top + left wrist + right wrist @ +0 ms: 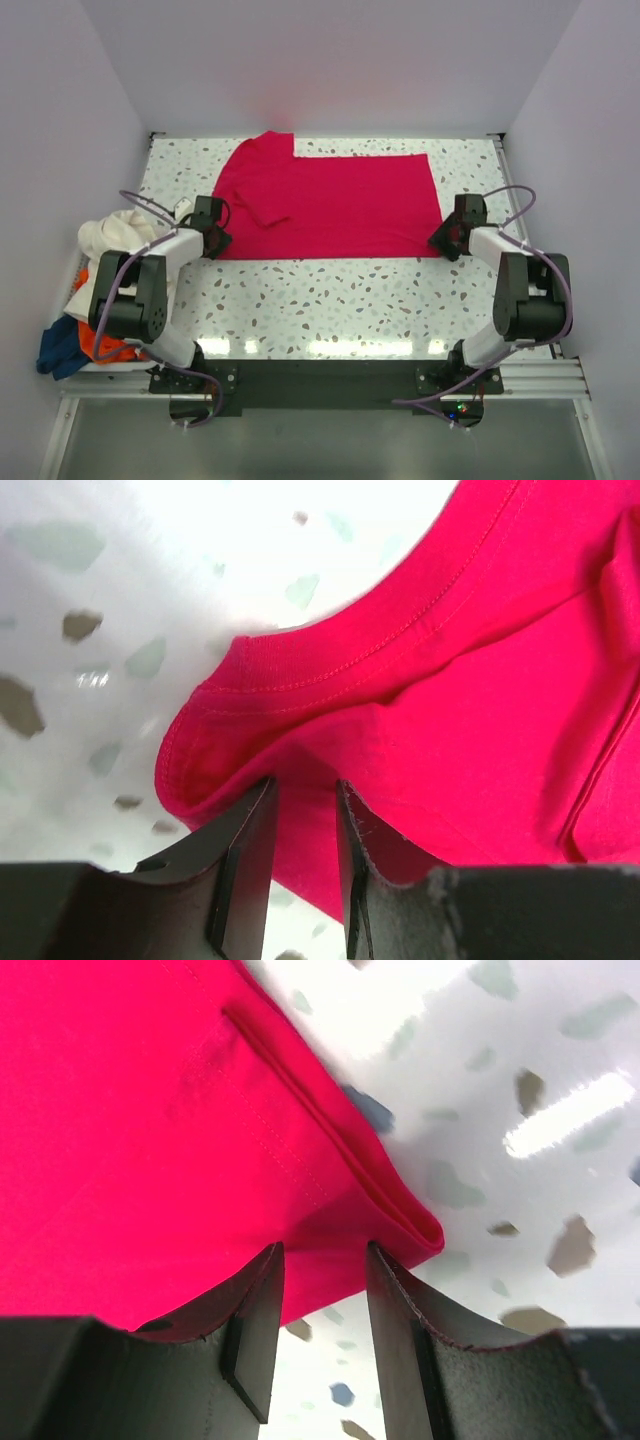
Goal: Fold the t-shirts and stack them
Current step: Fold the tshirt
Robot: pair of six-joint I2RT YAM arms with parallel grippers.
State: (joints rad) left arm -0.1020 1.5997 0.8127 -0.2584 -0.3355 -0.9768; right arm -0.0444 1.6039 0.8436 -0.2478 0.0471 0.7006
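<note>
The crimson red t-shirt (pixel 330 205) lies flat on the speckled table, folded into a wide rectangle with a sleeve sticking out at the far left. My left gripper (pixel 214 241) is at its near left corner. In the left wrist view the jaws (pixel 305 785) stand slightly apart over the collar edge (pixel 300 670), with red cloth showing in the gap. My right gripper (pixel 444 240) is at the near right corner. Its jaws (pixel 322 1250) stand apart over the hemmed corner (pixel 400 1215). The cream white (pixel 112 233), orange (pixel 100 345) and dark blue (pixel 58 350) t-shirts lie heaped at the left edge.
The table (pixel 330 300) is white with grey specks and walled by white panels at the back and both sides. The heap of shirts hangs over the left rim beside the left arm's base. Bare tabletop lies in front of the red shirt.
</note>
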